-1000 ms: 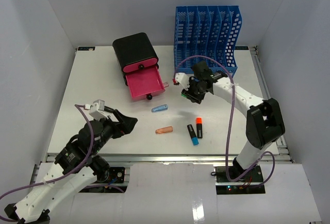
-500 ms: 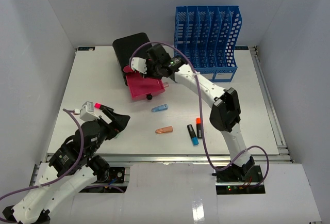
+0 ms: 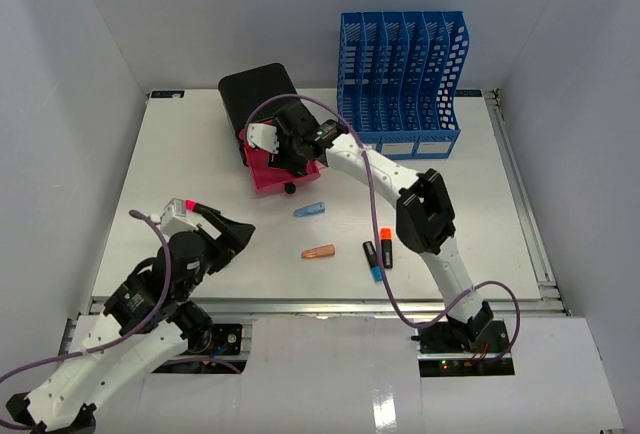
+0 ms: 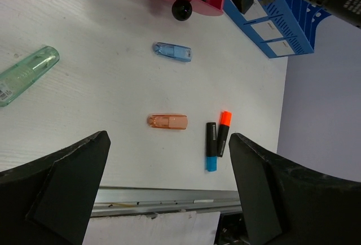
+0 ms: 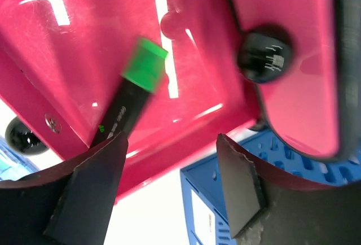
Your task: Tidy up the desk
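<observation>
We saw the white desk (image 3: 180, 154) spread across the floor of the enclosure beneath both arms, the blue file rack (image 3: 400, 69) at its far edge and the black box (image 3: 255, 94) left of that, its pink drawer (image 3: 265, 179) pulled out. The right gripper (image 5: 169, 140) hung over the drawer, jaws apart, a green-capped highlighter (image 5: 132, 101) loose inside. The left gripper (image 4: 169, 136) gaped wide, holding nothing, well to the left of a small orange plastic piece (image 4: 167, 122)

The desk (image 3: 180, 154) is white, the drawer (image 5: 73, 42) pink, the rack (image 3: 400, 64) blue, the marker (image 5: 127, 106) black-and-green.
</observation>
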